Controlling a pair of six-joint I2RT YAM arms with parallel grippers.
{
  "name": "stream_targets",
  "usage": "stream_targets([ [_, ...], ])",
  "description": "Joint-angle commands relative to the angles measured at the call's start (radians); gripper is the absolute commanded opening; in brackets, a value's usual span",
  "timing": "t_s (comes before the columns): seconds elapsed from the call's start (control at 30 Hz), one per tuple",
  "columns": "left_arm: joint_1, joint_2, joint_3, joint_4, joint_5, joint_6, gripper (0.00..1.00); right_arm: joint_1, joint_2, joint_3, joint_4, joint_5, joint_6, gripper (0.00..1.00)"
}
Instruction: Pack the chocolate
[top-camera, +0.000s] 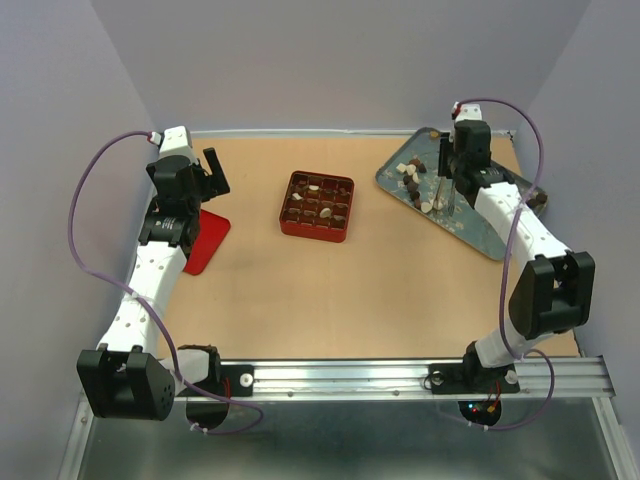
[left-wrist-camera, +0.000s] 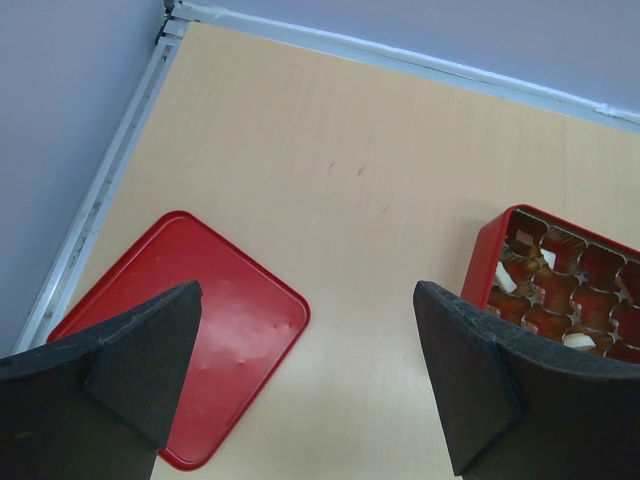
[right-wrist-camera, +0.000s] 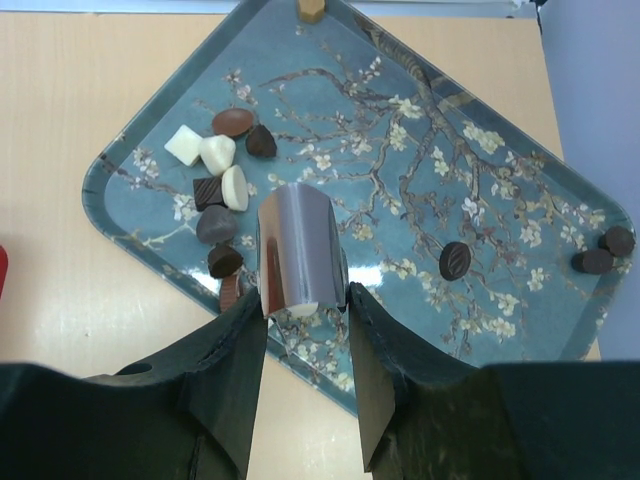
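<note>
Right pincer (right-wrist-camera: 303, 297) clamps the metal tongs (right-wrist-camera: 298, 240), chocolate (right-wrist-camera: 234, 187) clustered just left of it.

Chocolate (right-wrist-camera: 217, 225) — tiny dark, reddish and cream pieces | most lay clustered at one end of tray (right-wrist-camera: 480, 150) | one dark oval mid-tray, two at far corner | several sat in gridded box (top-camera: 316, 231) cells

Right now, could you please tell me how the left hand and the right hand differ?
The left hand stands wide open and empty; the right hand is closed on the metal tongs. The left hand hangs over the table between the red lid and the red box; the right hand hangs over the blue tray of chocolate. Both point more forward than down.
</note>
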Motion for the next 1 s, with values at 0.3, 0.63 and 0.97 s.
stream_targets([
  [0.3,0.009,-0.008,0.001,0.044,-0.008,0.006,0.99,-0.025,0.055,0.033,0.154,-0.074,-0.025,0.41],
  [0.63,0.007,0.001,0.003,0.041,-0.008,0.006,0.99,-0.029,0.075,0.027,0.223,-0.103,-0.019,0.41],
  [0.97,0.007,-0.001,0.001,0.041,-0.013,0.009,0.99,-0.031,0.078,0.016,0.307,-0.106,-0.013,0.38],
])
